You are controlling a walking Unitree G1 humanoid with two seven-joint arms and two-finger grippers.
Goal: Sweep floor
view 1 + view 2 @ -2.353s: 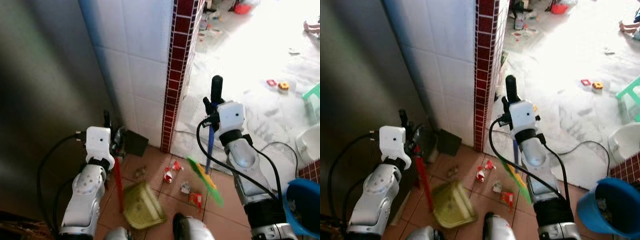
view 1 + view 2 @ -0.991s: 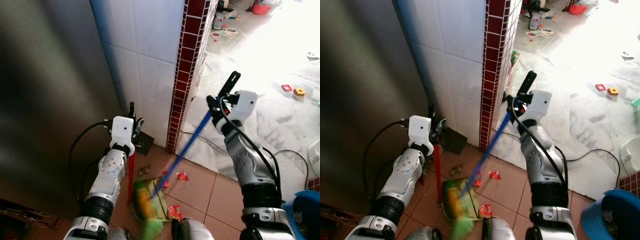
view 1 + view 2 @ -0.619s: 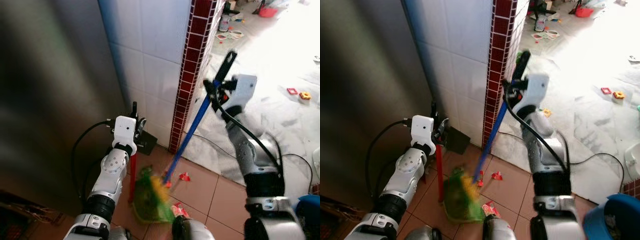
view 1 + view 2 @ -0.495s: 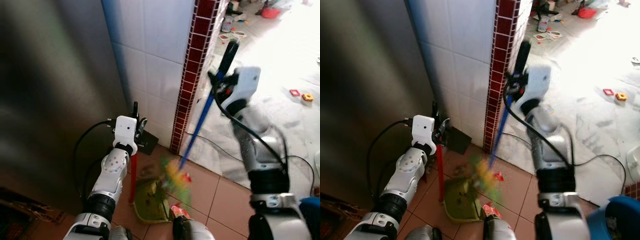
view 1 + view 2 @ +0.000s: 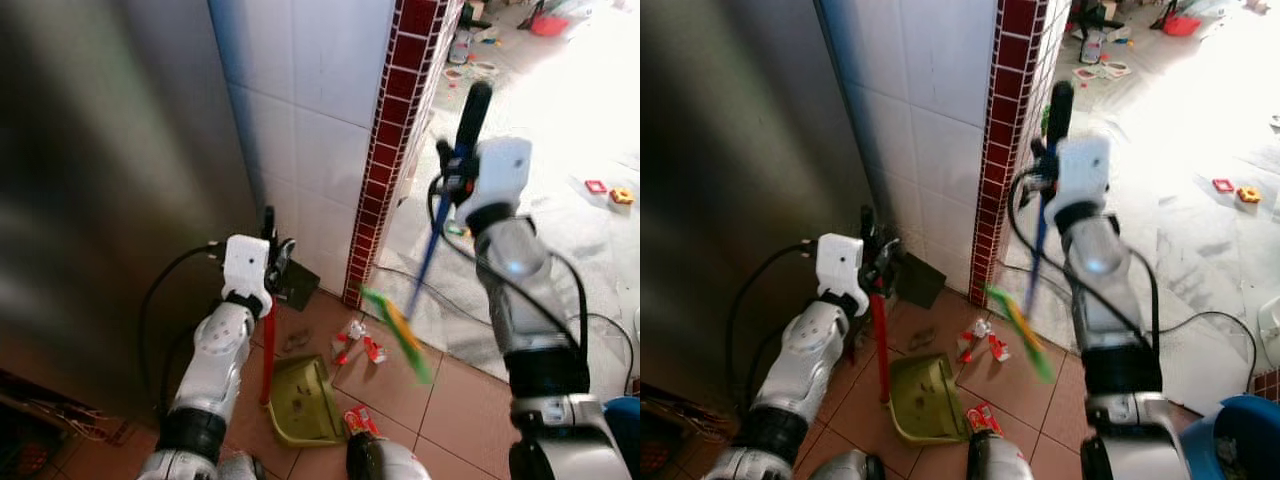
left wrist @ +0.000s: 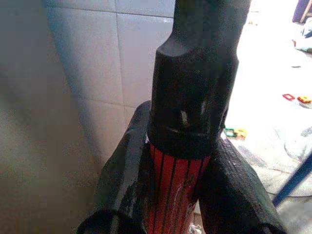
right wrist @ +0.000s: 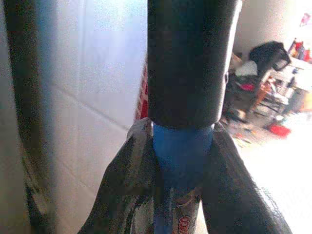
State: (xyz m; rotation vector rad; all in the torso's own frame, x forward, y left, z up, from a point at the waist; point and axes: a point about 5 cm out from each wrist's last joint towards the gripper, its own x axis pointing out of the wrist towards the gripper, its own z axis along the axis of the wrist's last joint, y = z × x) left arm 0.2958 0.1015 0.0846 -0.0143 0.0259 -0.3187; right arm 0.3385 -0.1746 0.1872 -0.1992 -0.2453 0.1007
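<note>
Blue broom [image 5: 432, 252], red-handled green dustpan [image 5: 304, 400], terracotta floor tiles [image 5: 385, 382].

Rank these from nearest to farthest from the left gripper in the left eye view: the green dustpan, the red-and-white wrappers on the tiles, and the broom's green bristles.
Measured from the left gripper:
1. Green dustpan: directly below it, at the foot of the red handle it grips.
2. Red-and-white wrappers: on the tiles just beyond the dustpan's open edge, toward the robot's right.
3. Broom's green bristles: farthest right, lifted off the floor.

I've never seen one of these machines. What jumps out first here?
The right gripper holds a blue broom, its green head raised above red wrappers on the tiled floor. The left gripper holds the red handle of a green dustpan set beside the wrappers.
</note>
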